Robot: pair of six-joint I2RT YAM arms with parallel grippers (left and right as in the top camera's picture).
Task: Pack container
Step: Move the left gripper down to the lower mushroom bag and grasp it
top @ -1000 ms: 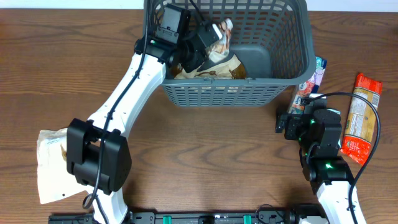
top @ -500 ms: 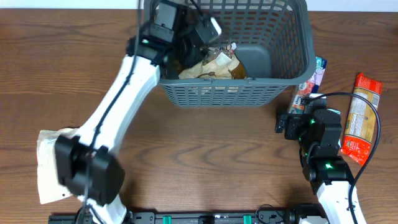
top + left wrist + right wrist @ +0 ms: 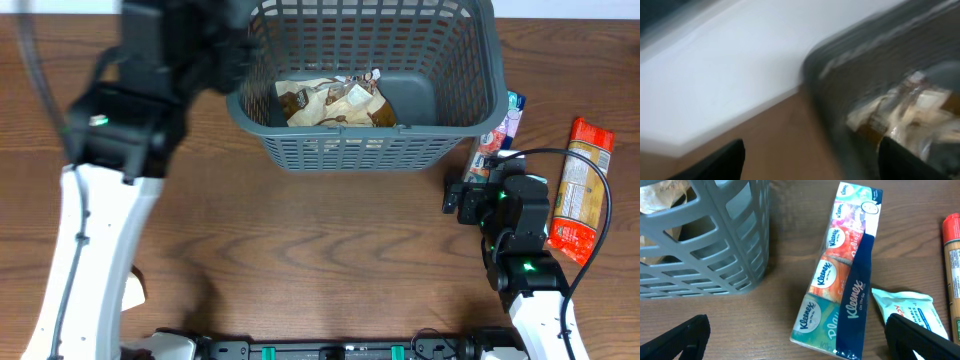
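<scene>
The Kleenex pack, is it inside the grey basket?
No, the Kleenex pack lies on the wooden table, outside the basket.

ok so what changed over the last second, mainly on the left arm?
The left pincer let go of the brown snack packet, which now lies loose in the container. The arm then pulled out and swung away to the left, jaws open. The right pincer, the Kleenex pack and the red packet stayed put.
</scene>
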